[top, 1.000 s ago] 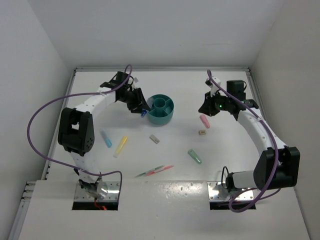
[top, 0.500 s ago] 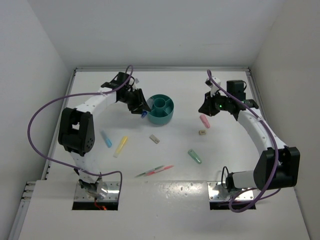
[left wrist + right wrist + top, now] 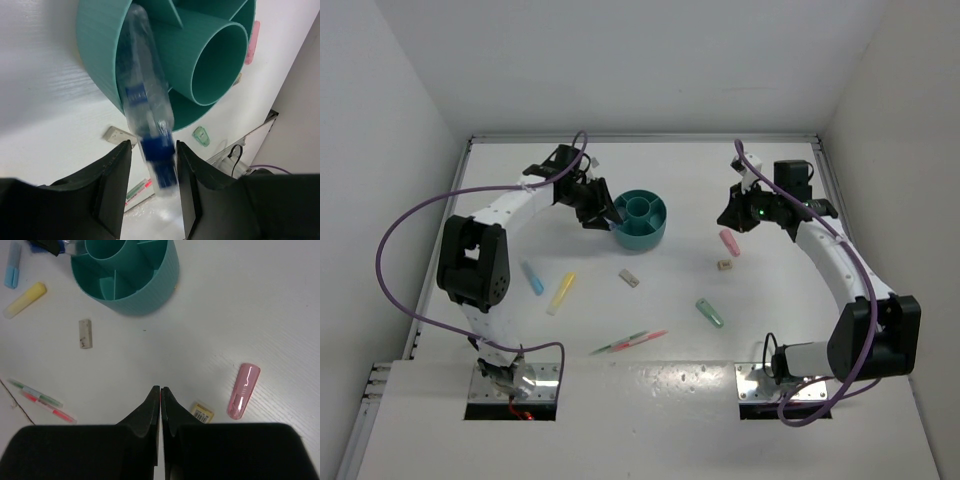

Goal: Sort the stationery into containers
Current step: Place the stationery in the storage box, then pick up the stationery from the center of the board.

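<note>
place: robot lab cell | seen: plain white walls (image 3: 620, 60); white table (image 3: 680, 180); bolted arm bases (image 3: 510, 385)

- The left arm (image 3: 510, 205) runs from its elbow toward 2 o'clock, and the wrist turns down toward 4 o'clock.
- The left gripper (image 3: 152, 170) has its fingers (image 3: 112, 185) parted; the blurred view suggests they clamp nothing.
- The right arm (image 3: 835, 260) leans toward 11 o'clock.
- The right gripper (image 3: 160, 395) points toward 8 o'clock, its jaws pressed together.
</note>
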Motion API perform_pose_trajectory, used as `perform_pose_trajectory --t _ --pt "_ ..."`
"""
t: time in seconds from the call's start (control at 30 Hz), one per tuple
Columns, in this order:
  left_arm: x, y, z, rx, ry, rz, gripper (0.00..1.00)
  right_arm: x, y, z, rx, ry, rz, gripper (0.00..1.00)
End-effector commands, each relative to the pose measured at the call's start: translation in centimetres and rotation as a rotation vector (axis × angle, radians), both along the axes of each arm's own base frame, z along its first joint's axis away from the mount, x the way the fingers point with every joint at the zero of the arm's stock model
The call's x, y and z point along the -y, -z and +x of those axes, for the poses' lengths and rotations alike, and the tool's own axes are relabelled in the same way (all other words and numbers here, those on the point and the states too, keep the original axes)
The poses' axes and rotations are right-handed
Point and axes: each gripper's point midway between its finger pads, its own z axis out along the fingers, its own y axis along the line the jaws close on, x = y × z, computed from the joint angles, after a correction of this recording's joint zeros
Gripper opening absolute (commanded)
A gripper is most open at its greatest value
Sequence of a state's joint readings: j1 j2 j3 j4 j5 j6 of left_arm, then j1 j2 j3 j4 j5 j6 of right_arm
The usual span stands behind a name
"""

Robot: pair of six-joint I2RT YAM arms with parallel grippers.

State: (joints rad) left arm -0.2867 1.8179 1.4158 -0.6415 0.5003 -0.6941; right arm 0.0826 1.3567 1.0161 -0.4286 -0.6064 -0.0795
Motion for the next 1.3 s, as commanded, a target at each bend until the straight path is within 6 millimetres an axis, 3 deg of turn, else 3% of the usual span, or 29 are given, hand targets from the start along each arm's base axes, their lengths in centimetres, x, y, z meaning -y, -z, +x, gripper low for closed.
perform_pose_trajectory --t 0.0,0.23,0.33,0.4,0.5,0.63,0.67,0.7,0.73,0.77,0.8,0.83,0.87,0.9,0.93,1.03,1.07,1.1,1.13,1.17,1.23,1.27 --pt "0.3 0.3 -0.5 -0.014 0.011 -0.002 0.46 -0.5 -2.6 0.5 0.084 -0.030 0.018 0.03" --pt "0.3 0.6 -0.7 -0.023 0.011 0.000 0.46 -0.5 -2.6 0.5 0.084 -0.030 0.018 0.03" --pt "0.7 -1.0 0.3 0.025 0.023 -0.019 0.54 -0.5 -2.6 0.5 0.084 -0.030 0.018 0.03" --pt "1.1 -3.4 1.5 0.098 0.031 -0.035 0.68 -0.5 -2.6 0.5 0.084 -0.030 0.018 0.03" --pt "1.0 -6.7 2.9 0.202 0.040 -0.051 0.80 -0.5 -2.6 0.5 0.084 -0.030 0.018 0.03" --pt "0.8 -11.3 4.2 0.353 0.045 -0.049 0.84 -0.5 -2.6 0.5 0.084 -0.030 0.018 0.03" --pt "0.9 -12.3 4.4 0.411 0.051 -0.037 0.80 -0.5 -2.6 0.5 0.084 -0.030 0.018 0.05" --pt "0.1 -13.2 5.0 0.474 0.010 0.024 0.64 -0.6 -2.7 0.4 0.089 -0.042 0.020 0.17" --pt "0.1 -15.4 4.1 0.563 -0.005 0.071 0.01 -0.6 -2.5 0.3 0.084 -0.047 0.013 0.39" --pt "-0.8 -16.0 3.9 0.631 -0.032 0.173 0.00 -0.6 -2.1 0.2 0.066 -0.047 0.012 0.80" --pt "-1.9 -14.0 3.1 0.640 -0.069 0.289 0.00 -0.7 -2.0 -0.1 0.066 -0.068 0.016 0.90" --pt "-3.7 -13.4 2.6 0.690 -0.170 0.469 0.00 -0.9 -2.0 -0.4 0.078 -0.104 0.015 0.93" --pt "-5.3 -14.4 1.2 0.733 -0.227 0.512 0.00 -1.0 -1.8 -0.9 0.071 -0.130 0.011 0.86" --pt "-7.0 -10.7 -0.1 0.667 -0.267 0.569 0.00 -1.2 -1.9 -0.9 0.091 -0.156 0.008 0.58" --pt "-8.0 -9.4 -1.2 0.638 -0.303 0.583 0.22 -1.1 -1.6 -0.8 0.100 -0.171 -0.005 0.01" --pt "-9.5 -3.5 -5.1 0.519 -0.375 0.516 0.79 1.4 0.0 1.1 0.134 -0.056 -0.168 0.00" --pt "-9.9 -2.4 -5.8 0.495 -0.375 0.500 0.81 2.2 0.8 2.2 0.143 -0.004 -0.208 0.20" --pt "-10.2 -1.8 -6.3 0.484 -0.391 0.480 0.84 4.3 1.5 3.4 0.139 0.082 -0.301 0.32" --pt "-10.7 -0.1 -7.1 0.448 -0.380 0.500 0.86 4.8 2.3 4.0 0.121 0.107 -0.345 0.38" --pt "-11.2 -0.1 -7.2 0.446 -0.386 0.501 0.86 6.0 5.0 4.4 0.050 0.129 -0.413 0.44" --pt "-11.8 -0.8 -6.8 0.475 -0.376 0.522 0.82 6.9 7.6 4.6 -0.023 0.146 -0.468 0.47" --pt "-11.8 -1.0 -6.9 0.487 -0.368 0.524 0.73 7.3 9.1 4.3 -0.068 0.147 -0.492 0.48"
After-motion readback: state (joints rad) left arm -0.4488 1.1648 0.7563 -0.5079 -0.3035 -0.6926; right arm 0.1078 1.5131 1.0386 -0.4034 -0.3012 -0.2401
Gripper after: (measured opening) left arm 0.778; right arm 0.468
